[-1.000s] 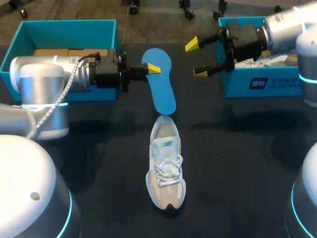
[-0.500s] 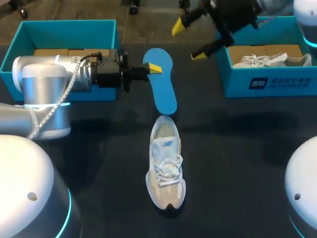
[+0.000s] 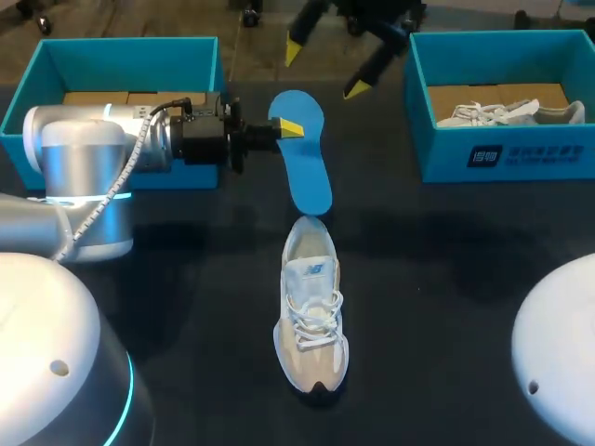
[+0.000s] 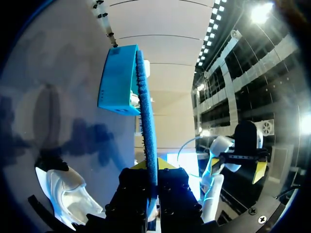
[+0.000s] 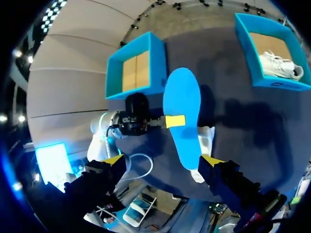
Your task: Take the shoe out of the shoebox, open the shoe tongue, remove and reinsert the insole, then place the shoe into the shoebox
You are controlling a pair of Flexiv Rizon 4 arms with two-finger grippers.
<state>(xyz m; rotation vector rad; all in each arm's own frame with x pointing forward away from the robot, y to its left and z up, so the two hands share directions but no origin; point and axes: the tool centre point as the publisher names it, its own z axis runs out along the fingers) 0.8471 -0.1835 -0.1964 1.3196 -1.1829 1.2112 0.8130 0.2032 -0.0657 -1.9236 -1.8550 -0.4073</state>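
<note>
A blue insole (image 3: 302, 153) hangs above the table with my left gripper (image 3: 286, 127) shut on its wider end. In the left wrist view the insole (image 4: 147, 126) stands edge-on between the fingers of that gripper (image 4: 153, 187). The grey-white shoe (image 3: 311, 311) lies on the dark table just under the insole's narrow end, its toe toward the near edge. My right gripper (image 3: 325, 65) is open and empty, high over the far edge beyond the insole. From the right wrist view the right gripper (image 5: 163, 162) looks down on the insole (image 5: 182, 111) and the shoe (image 5: 204, 141).
An open teal shoebox (image 3: 121, 56) stands at the far left behind my left arm. A second teal shoebox (image 3: 502, 158) at the far right holds another pale shoe (image 3: 507, 111). My arm bases fill the near corners.
My right arm has swung from in front of the right shoebox up and leftward to the far edge. The left arm, insole and shoe have stayed put.
</note>
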